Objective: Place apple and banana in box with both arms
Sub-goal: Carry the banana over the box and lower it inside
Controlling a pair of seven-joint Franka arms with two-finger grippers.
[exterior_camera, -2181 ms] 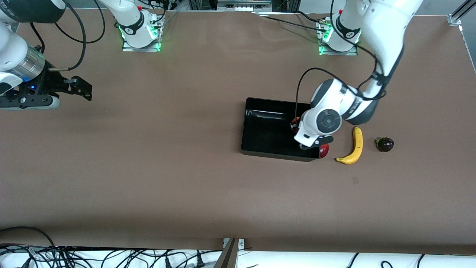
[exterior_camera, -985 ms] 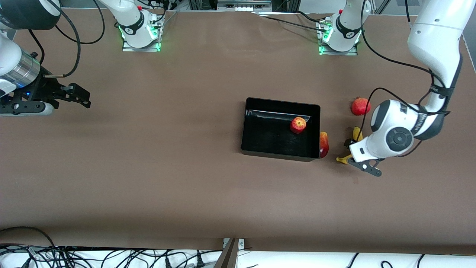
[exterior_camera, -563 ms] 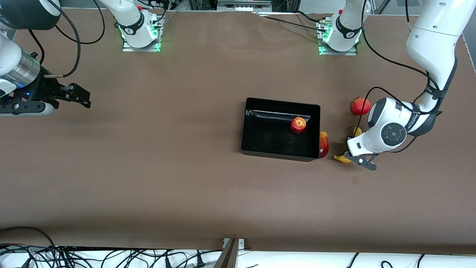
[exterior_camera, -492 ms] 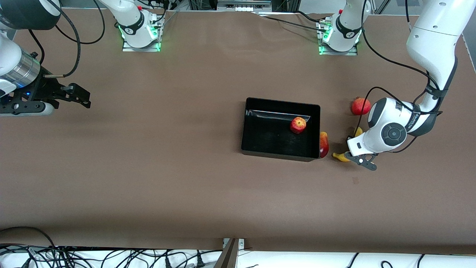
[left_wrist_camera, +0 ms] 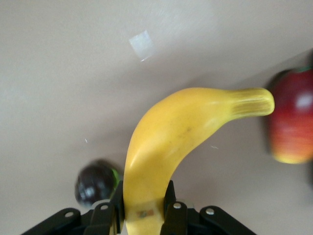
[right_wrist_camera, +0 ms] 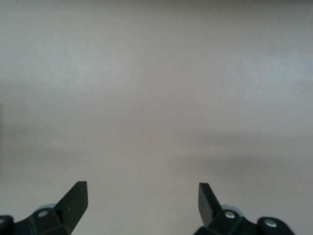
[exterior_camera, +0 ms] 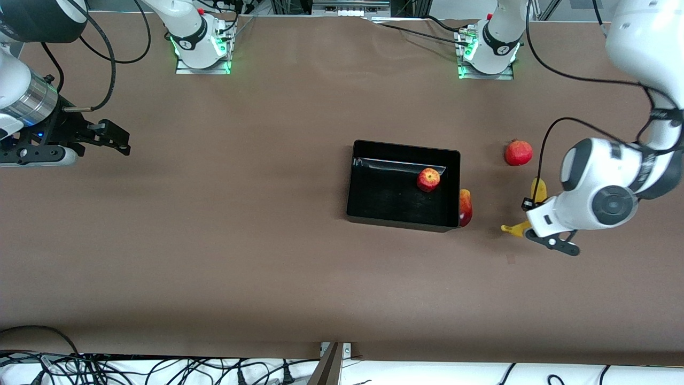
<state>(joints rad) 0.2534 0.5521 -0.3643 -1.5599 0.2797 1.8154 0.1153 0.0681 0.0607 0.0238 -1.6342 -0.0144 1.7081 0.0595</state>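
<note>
The apple (exterior_camera: 428,179) lies in the black box (exterior_camera: 374,214), near the box's wall toward the left arm's end. My left gripper (exterior_camera: 530,216) is shut on the yellow banana (exterior_camera: 538,191) and holds it over the table beside the box, toward the left arm's end. In the left wrist view the fingers (left_wrist_camera: 169,198) clamp the banana (left_wrist_camera: 166,132) near one end, and its other end points toward the mango. My right gripper (exterior_camera: 115,140) is open and empty, and waits over bare table at the right arm's end; its fingertips (right_wrist_camera: 76,200) stand wide apart.
A red-and-yellow mango (exterior_camera: 465,207) lies against the outside of the box wall; it also shows in the left wrist view (left_wrist_camera: 292,120). A round red fruit with a crown tip (exterior_camera: 518,153) lies farther from the camera. A dark eggplant (left_wrist_camera: 95,187) lies under my left hand.
My left gripper has left the apple in the box, closed on the banana, and now carried it up and toward the left arm's end. The right arm has hardly moved.
</note>
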